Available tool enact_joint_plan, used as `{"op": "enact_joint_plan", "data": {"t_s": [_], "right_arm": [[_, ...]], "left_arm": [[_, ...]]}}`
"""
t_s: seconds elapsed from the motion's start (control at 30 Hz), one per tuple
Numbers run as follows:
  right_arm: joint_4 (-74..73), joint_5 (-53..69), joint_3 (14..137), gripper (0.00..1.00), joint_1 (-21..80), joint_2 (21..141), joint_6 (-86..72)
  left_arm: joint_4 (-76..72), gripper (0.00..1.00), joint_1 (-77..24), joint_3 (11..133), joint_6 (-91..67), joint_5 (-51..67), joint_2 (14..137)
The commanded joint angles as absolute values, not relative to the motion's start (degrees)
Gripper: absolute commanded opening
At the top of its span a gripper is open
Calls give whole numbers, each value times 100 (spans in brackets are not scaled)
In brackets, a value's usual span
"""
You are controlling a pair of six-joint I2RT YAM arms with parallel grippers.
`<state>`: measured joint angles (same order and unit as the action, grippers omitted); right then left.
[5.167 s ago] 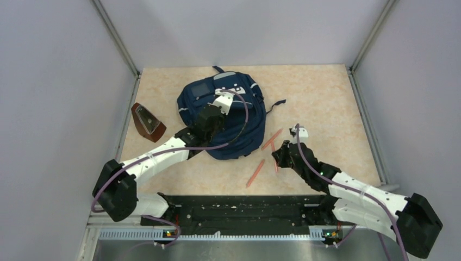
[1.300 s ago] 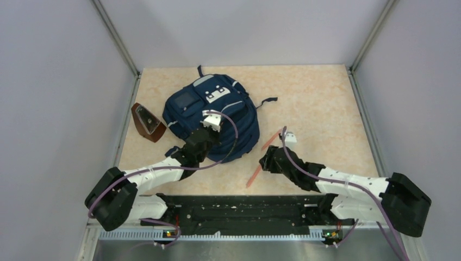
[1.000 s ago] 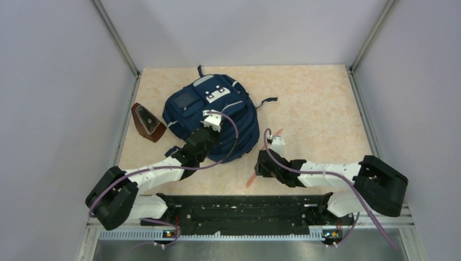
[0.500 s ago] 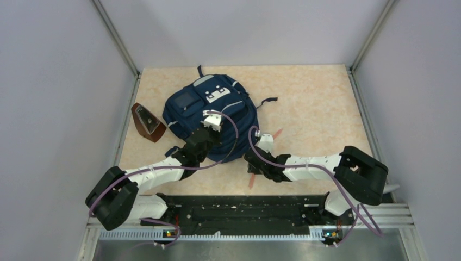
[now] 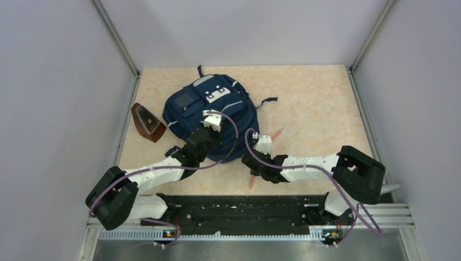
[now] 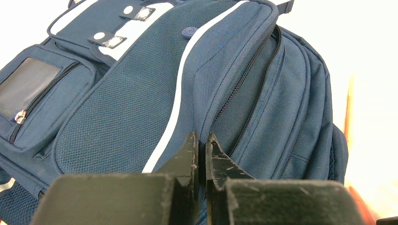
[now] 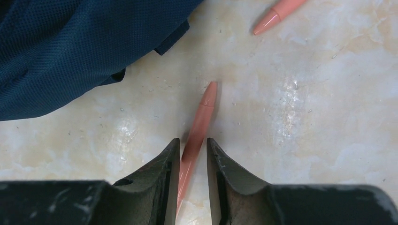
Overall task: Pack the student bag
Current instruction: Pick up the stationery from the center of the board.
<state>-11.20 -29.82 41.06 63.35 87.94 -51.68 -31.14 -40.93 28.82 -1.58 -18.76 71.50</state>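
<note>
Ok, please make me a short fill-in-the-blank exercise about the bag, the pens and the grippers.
1. A pen lies ___ the fingers of the right gripper.
2. The left gripper is ___, its tips at the bag.
3. The right wrist view shows ___ pens.
Missing words: between; shut; two.

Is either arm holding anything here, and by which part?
Right fingers straddle the pink pen mid-shaft, unclamped; left fingers shut against the student bag by a zip, hold unclear.
</note>
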Motion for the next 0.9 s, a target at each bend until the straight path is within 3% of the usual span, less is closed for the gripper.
{"op": "enact_joint_plan", "data": {"t_s": [0.0, 0.37, 0.6, 0.87], "right_arm": [[-1605, -2953, 4228, 25, 6429, 9023, -5182], [-1633, -3288, 3974, 0, 6431, 8415, -5368], [-1896, -3387, 4095, 0, 6273, 7433, -4989], [-361, -1552, 3805, 0, 5179, 6510, -4511]], "left_arm": [[-3463, 0, -4103, 2988, -152, -1915, 7057], [-3374, 0, -4105, 3000, -239, -1884, 6885], [-3280, 0, -4102, 3029, -419, -1660, 6706], [-3401, 0, -4097, 2953, -416, -1562, 6649]]}}
